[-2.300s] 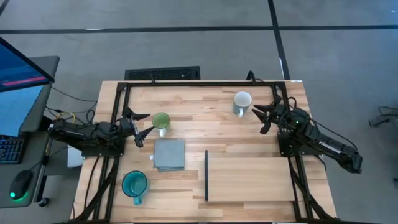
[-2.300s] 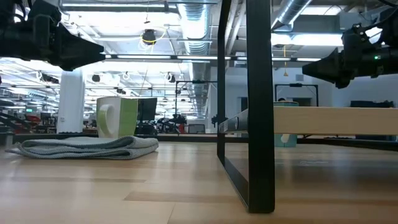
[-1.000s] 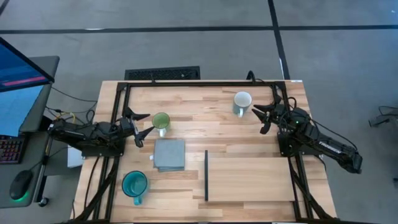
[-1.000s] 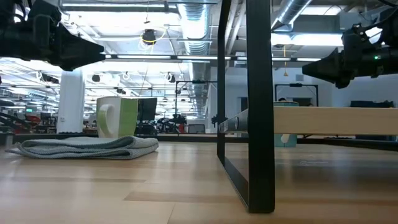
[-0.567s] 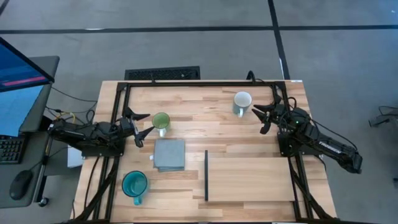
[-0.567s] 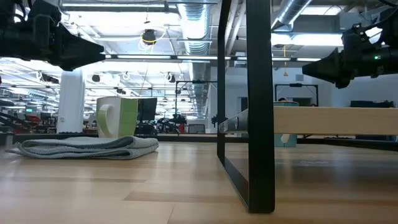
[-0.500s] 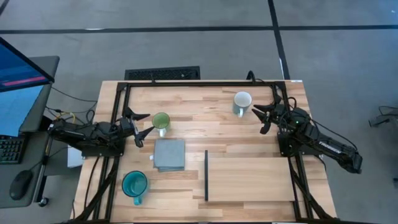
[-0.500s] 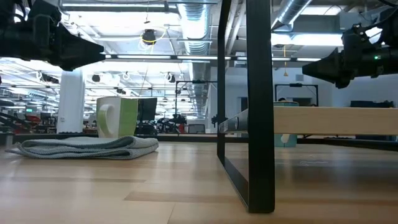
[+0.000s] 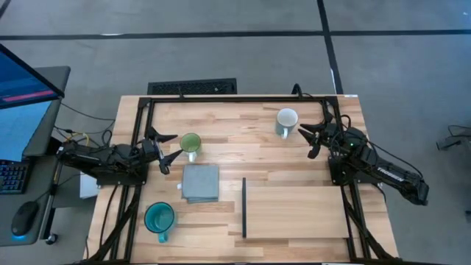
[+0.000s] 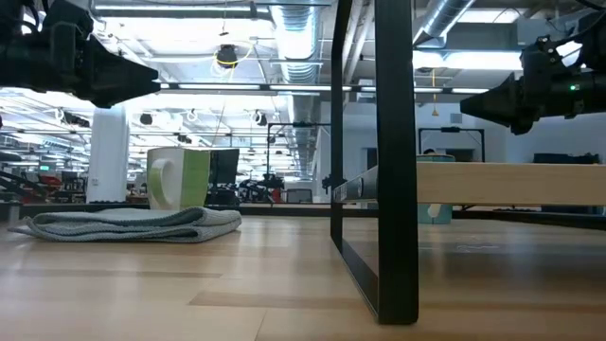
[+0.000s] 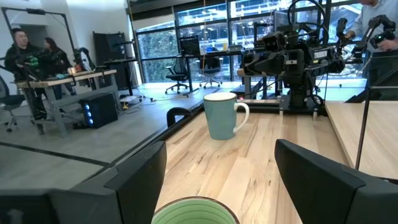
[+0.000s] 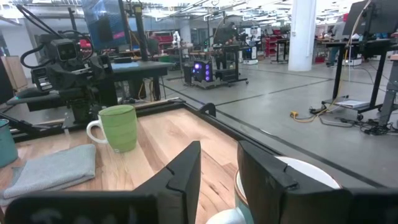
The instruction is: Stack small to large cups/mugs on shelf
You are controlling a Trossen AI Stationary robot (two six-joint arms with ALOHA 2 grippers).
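Observation:
The light green mug (image 9: 190, 143) stands upright on the table's left half, just right of my open, empty left gripper (image 9: 168, 147); its rim (image 11: 196, 211) shows between the fingers. The light blue-green mug with a white inside (image 9: 286, 120) stands at the far right, just left of my open, empty right gripper (image 9: 311, 141), and also shows in the right wrist view (image 12: 292, 180). The teal mug (image 9: 159, 218) stands near the front left. The light wood shelf (image 9: 298, 212), with a black strip (image 9: 243, 207) on its left edge, lies at the front right.
A grey folded cloth (image 9: 200, 182) lies between the green mug and the shelf. In the low view the shelf (image 10: 511, 183) sits above the table top on a black upright (image 10: 393, 161). People sit at desks beyond the table (image 11: 31, 56).

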